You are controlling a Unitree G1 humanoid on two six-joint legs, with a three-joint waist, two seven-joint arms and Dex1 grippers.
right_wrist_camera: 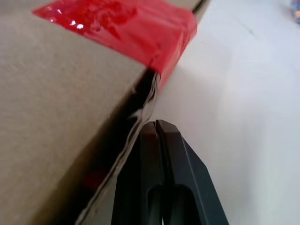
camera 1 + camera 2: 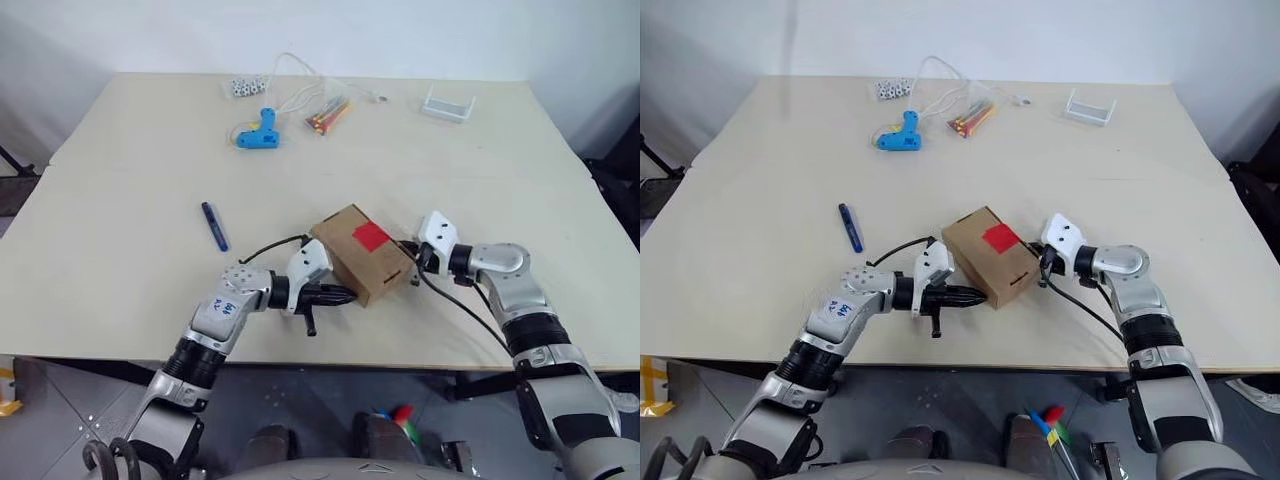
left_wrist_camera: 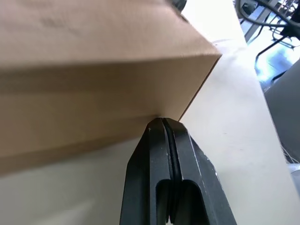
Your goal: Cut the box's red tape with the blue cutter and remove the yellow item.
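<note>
Lower centre of the frame: both end effectors, left (image 2: pixel 345 294) and right (image 2: pixel 408 262), pressed together and empty, flank the box (image 2: pixel 362 255). The blue cutter (image 2: pixel 214 226) lies left of centre on the bench (image 2: pixel 120 200), long axis near-vertical, closer to the left arm.

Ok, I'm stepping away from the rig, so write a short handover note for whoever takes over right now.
Left claw: shut, empty, tips against the box's near-left side.
Right claw: shut, empty, tips at the box's right side, just below the taped edge.
The box sits near the table's front middle, lid closed, the red tape uncut.
The blue cutter lies on the table to the box's left, untouched.
Done: nothing cut yet; both claws appear to be positioning the box.
Left: pick up the cutter, slit the tape, open the lid, take out the yellow item.
</note>
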